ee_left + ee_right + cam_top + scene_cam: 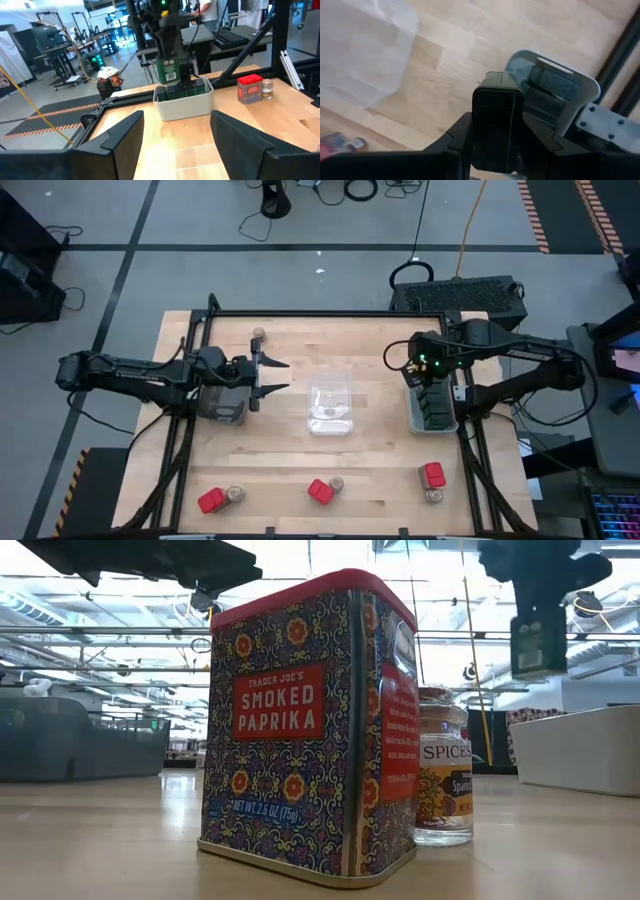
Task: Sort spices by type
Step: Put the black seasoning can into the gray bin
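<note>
The right gripper (492, 150) pinches a dark rectangular spice box (496, 125) between its two black fingers, holding it just above the grey rectangular tray (445, 423) at the right side of the pale wooden table (300, 350). That tray already holds a row of dark boxes (182, 90) standing side by side, and the held box hangs over them; the left wrist view shows its label and barcode, which the overhead view does not. The left gripper (272, 376) waits over the left half of the table with its fingers spread wide and nothing between them, just beside a second grey tray (226, 410) that sits under the arm. A clear plastic tray (331, 406) lies at the table's centre, between the two arms. Along the front edge stand three bright red spice boxes, each with a small round brownish jar touching or just beside it: one pair at the left (211, 500), one in the middle (320, 491), one at the right (433, 474). Another small jar (259, 335) stands alone near the back edge. Only the low view reads the middle red box (310, 725): smoked paprika, with a glass jar (444, 780) close behind it.
</note>
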Tool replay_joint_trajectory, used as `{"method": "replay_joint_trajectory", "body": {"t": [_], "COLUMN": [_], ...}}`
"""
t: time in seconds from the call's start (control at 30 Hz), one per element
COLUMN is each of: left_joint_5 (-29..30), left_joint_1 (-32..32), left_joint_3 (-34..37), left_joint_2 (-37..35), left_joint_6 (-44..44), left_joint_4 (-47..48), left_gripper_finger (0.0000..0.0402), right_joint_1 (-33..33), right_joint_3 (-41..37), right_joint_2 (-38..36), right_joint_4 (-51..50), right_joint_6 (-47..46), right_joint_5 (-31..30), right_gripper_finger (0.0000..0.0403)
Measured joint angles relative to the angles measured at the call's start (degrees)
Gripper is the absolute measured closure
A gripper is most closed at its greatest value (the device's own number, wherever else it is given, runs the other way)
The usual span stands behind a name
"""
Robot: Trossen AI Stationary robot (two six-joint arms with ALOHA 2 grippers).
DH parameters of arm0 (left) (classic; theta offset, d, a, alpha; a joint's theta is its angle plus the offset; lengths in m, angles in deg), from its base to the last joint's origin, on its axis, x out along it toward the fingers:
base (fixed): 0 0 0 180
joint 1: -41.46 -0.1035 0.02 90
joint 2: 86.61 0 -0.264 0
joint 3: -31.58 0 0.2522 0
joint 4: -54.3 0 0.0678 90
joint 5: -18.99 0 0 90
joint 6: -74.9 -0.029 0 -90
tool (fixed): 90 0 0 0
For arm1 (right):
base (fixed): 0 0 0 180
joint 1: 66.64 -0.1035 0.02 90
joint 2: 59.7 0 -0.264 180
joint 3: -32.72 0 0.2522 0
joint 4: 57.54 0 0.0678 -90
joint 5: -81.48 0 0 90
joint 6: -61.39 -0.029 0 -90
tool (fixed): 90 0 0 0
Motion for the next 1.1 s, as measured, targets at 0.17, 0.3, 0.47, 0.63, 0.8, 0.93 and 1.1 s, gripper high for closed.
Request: {"method": "replay_joint_trajectory", "body": {"t": [0.17,0.3,0.47,0.63,0.8,0.93,1.1], "left_joint_5": [0.00,0.00,0.00,0.00,-0.01,0.00,0.00], "left_joint_1": [-0.02,-0.02,-0.02,-0.02,-0.02,-0.02,-0.02], "left_joint_3": [0.00,0.00,0.00,0.00,0.00,0.00,0.00], "left_joint_2": [0.00,0.00,0.00,0.02,0.02,0.02,0.02], "left_joint_6": [0.02,0.05,0.05,0.00,0.00,0.00,0.00], "left_joint_4": [0.18,0.55,1.02,1.11,1.16,1.15,1.14], "left_gripper_finger": [0.0166,0.0166,0.0166,0.0166,0.0166,0.0166,0.0166], "right_joint_1": [2.11,4.55,7.55,8.89,10.34,11.10,11.96], "right_joint_3": [-3.77,-6.17,-8.93,-10.92,-12.47,-13.65,-14.63], "right_joint_2": [-0.22,-0.21,-0.85,-1.86,-2.25,-2.25,-2.36], "right_joint_4": [1.17,2.92,3.51,8.27,9.22,9.40,10.01], "right_joint_6": [-0.37,0.24,0.26,1.12,1.74,1.90,1.98], "right_joint_5": [0.42,1.88,3.45,4.85,6.61,7.34,7.76], "right_gripper_finger": [0.0298,0.0298,0.0298,0.0298,0.0298,0.0298,0.0298]}}
